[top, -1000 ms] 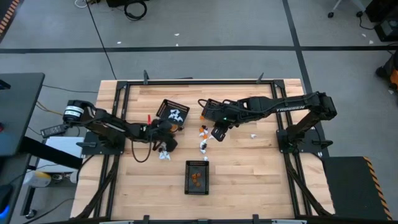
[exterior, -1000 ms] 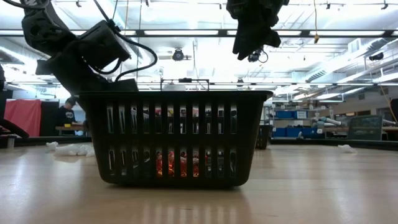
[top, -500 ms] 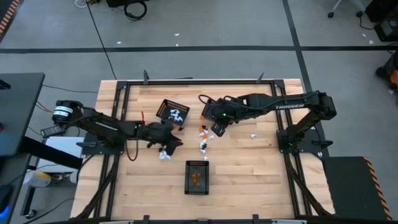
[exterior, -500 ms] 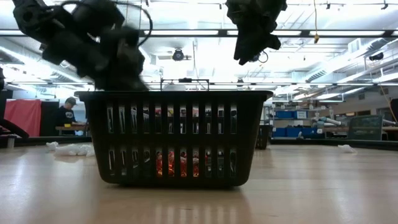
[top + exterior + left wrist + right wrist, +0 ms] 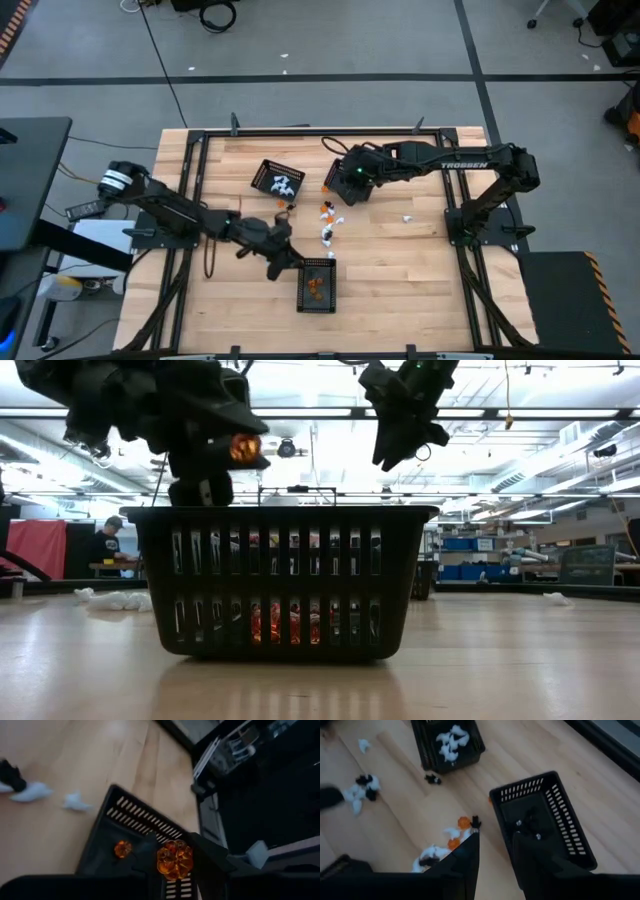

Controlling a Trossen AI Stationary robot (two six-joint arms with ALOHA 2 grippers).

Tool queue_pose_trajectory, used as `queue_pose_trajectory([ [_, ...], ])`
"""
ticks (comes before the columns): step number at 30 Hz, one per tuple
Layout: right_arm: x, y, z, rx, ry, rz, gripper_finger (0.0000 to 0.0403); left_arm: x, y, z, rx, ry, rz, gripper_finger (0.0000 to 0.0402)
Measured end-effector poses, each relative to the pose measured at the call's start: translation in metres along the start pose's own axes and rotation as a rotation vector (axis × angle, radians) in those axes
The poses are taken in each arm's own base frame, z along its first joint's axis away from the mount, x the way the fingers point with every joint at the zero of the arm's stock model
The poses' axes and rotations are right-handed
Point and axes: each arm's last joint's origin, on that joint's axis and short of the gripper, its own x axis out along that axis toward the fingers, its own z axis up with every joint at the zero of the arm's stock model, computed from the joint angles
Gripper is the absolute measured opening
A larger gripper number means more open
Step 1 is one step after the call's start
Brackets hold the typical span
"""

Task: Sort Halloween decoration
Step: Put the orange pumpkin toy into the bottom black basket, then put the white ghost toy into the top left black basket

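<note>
My left hand (image 5: pixel 172 862) is clamped on a tiny translucent orange pumpkin trinket (image 5: pixel 174 859), directly above the black rectangular mesh basket (image 5: pixel 131 822); my right hand (image 5: pixel 495 852) is apart.

A robotics lab or workshop hall: long ceiling strip lights (image 5: pixel 300 412), blue storage bins (image 5: pixel 470 545) on shelving, a person (image 5: pixel 105 545) at a far bench, taped lines on the grey floor (image 5: pixel 330 55), and a black-framed wooden tabletop (image 5: pixel 400 260).

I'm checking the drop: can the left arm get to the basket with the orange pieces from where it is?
Probably yes. The left gripper, shut on an orange trinket, hangs above that basket's edge; its top is open and nothing lies between.
</note>
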Motion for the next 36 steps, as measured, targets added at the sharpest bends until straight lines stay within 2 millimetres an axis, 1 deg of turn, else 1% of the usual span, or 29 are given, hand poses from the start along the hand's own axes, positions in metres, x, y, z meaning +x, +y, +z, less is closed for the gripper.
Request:
queue_pose_trajectory([
  [5,0.0,0.002,0.004,0.02,-0.057,-0.009,0.0124,0.032,-0.002,-0.011,0.023,0.071,0.03,0.0109],
  [11,0.0,0.003,0.006,0.048,-0.087,-0.019,0.0124,0.07,-0.009,-0.013,0.056,0.116,0.044,0.0109],
  [14,-0.001,0.005,0.005,0.059,-0.104,-0.021,0.0124,0.089,-0.011,-0.013,0.098,0.175,0.094,0.0109],
  [18,-0.002,0.01,0.003,0.063,-0.115,-0.014,0.0124,0.106,-0.01,-0.014,0.127,0.244,0.158,0.0119],
  [22,-0.004,0.016,0.0,0.056,-0.13,-0.008,0.0124,0.114,-0.017,-0.009,0.145,0.229,0.137,0.0144],
  [25,-0.005,0.02,-0.002,0.048,-0.132,-0.002,0.0124,0.115,-0.018,-0.009,0.143,0.234,0.135,0.016],
  [29,-0.006,0.022,-0.004,0.038,-0.127,0.001,0.0124,0.114,-0.018,-0.008,0.135,0.241,0.135,0.0167],
  [32,-0.006,0.023,-0.004,0.035,-0.127,0.003,0.0124,0.111,-0.021,-0.006,0.131,0.254,0.118,0.0168],
  [36,-0.009,0.024,-0.005,0.032,-0.132,0.011,0.0124,0.099,-0.037,0.008,0.168,0.209,0.061,0.0169],
])
